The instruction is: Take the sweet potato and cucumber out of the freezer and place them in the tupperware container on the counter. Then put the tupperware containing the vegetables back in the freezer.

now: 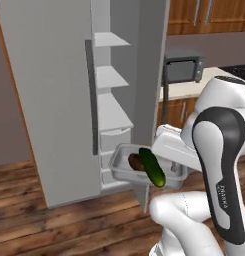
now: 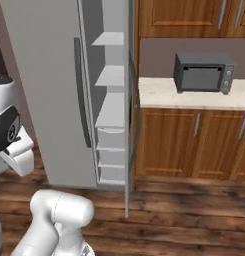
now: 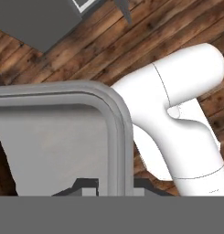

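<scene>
The grey tupperware container (image 1: 122, 173) hangs in the air in front of the open freezer (image 1: 54, 100), at the height of its lower drawers. In it lie the green cucumber (image 1: 152, 167), sticking out over the near rim, and the reddish-brown sweet potato (image 1: 135, 161) behind it. In the hand view my gripper (image 3: 115, 187) is shut on the container's side wall (image 3: 119, 123), one finger tip on each side. The sweet potato (image 3: 2, 169) shows as a dark shape at the left edge inside the box.
The freezer (image 2: 44, 75) stands with its door swung open, white shelves (image 2: 113, 75) inside. To the right, a dark-grey microwave (image 2: 201, 72) sits on the beige counter (image 2: 194, 99) over brown cabinets. Wooden floor (image 1: 54, 225) lies below.
</scene>
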